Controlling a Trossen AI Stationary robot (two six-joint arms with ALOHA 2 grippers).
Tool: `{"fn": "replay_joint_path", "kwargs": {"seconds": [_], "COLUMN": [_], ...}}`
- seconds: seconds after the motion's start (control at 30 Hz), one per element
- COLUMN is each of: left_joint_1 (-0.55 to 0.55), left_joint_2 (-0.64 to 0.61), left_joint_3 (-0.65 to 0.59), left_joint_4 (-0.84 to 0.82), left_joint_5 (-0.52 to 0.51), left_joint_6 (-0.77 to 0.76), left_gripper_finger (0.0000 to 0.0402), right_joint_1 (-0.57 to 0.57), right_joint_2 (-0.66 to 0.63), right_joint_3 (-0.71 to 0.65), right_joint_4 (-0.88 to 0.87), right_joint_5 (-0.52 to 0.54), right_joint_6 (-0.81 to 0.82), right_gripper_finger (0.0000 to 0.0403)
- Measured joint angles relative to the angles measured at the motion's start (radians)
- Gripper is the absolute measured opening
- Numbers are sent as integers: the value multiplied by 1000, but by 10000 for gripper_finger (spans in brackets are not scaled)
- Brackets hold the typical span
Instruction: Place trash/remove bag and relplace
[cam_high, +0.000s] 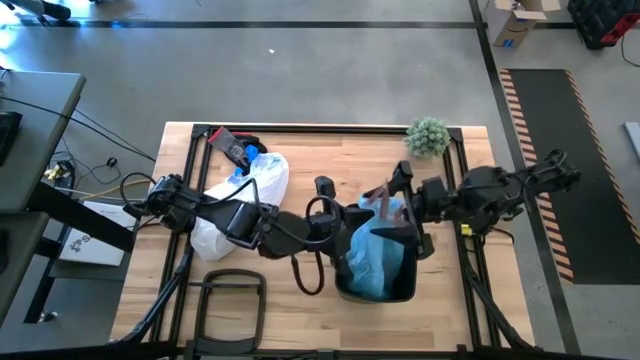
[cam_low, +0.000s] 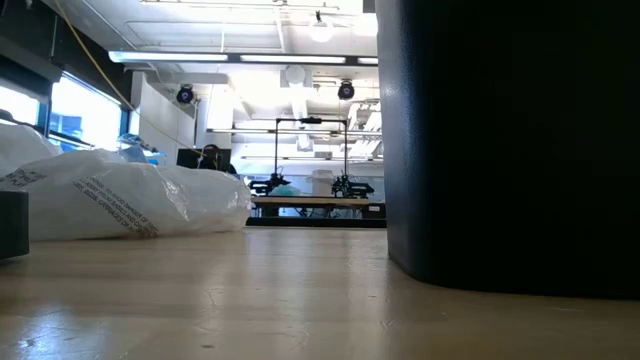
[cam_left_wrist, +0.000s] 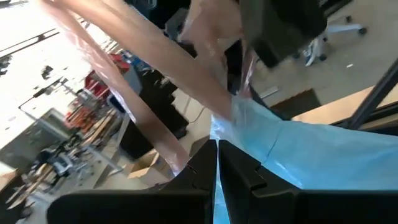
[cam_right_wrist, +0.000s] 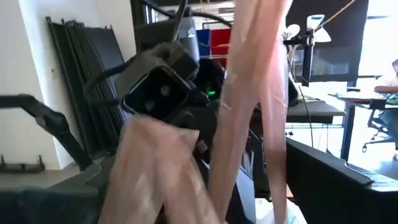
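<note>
Pinching the light-blue bag (cam_high: 378, 258) with my left gripper (cam_left_wrist: 217, 163), I have its two fingers pressed together on a thin fold of the film at the bin's left rim. The bag sits inside the black bin (cam_high: 405, 290) near the table's (cam_high: 300, 300) front edge, right of the middle, its crinkled top bunched above the rim. Reddish tie strips (cam_right_wrist: 249, 99) rise from the bag; in the wrist views they run long and slanted, looping loosely near my two grippers. My right gripper (cam_high: 398, 192) is over the bin's far rim. From above its fingers look spread, and I cannot tell from my right wrist view whether they touch the tie.

Printed black text covers the whiter plastic bag (cam_low: 110, 200) that lies on the table's left half, but it is too small for me to read. That bag lies with its long axis running from the far edge toward the left edge. A red-and-black object (cam_high: 232, 146) lies at the far left corner, and a small green plant (cam_high: 428, 136) stands at the far right corner. A black frame (cam_high: 230, 300) lies at the front edge, left of the bin. Bare wood shows between the bin and the front edge, and along the far edge between the whiter bag and the plant.
</note>
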Motion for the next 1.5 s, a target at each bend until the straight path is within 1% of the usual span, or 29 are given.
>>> {"fn": "replay_joint_path", "kwargs": {"seconds": [0.13,0.2,0.23,0.33,0.47,0.5,0.57,0.63,0.73,0.8,0.87,1.03,1.07,1.1,1.17,1.23,1.33,1.4,1.5], "left_joint_1": [5,5,2,-21,-68,-87,-127,-171,-228,-257,-274,-276,-274,-273,-269,-269,-272,-272,-272], "left_joint_2": [0,0,0,0,-4,-5,-7,-10,-9,-9,-9,-9,-8,-8,-8,-7,-7,-7,-7], "left_joint_3": [0,0,0,0,1,7,21,26,25,14,13,12,12,11,11,11,11,11,11], "left_joint_4": [1,4,9,67,175,190,192,192,178,139,54,-225,-280,-335,-431,-503,-586,-616,-628], "left_joint_5": [63,80,82,52,-25,-53,-121,-196,-318,-376,-408,-417,-417,-417,-420,-447,-468,-478,-500], "left_joint_6": [-11,-9,-2,48,173,198,222,225,241,214,131,-172,-233,-292,-399,-475,-569,-609,-623], "left_gripper_finger": [0,0,0,0,0,0,0,0,0,0,0,0,0,0,0,0,0,0,0], "right_joint_1": [0,0,0,0,-3,-8,-14,-26,-56,-83,-107,-177,-193,-210,-243,-276,-307,-310,-298], "right_joint_2": [4,3,3,3,14,21,42,71,134,194,262,465,481,458,454,446,441,437,438], "right_joint_3": [0,0,0,0,51,77,146,237,416,554,699,1098,1096,1045,1000,1003,1043,1067,1078], "right_joint_4": [-4,-5,-8,-13,-9,-9,-17,-64,-154,-202,-253,-345,-285,-177,-115,-172,-262,-343,-454], "right_joint_5": [39,60,60,12,8,13,25,32,16,6,-25,-115,-120,-127,-147,-147,-157,-189,-259], "right_joint_6": [6,20,20,22,68,55,40,13,-79,-132,-183,-288,-310,-326,-357,-368,-328,-278,-217], "right_gripper_finger": [308,285,268,188,42,22,13,5,2,1,0,0,0,0,0,0,0,0,0]}}
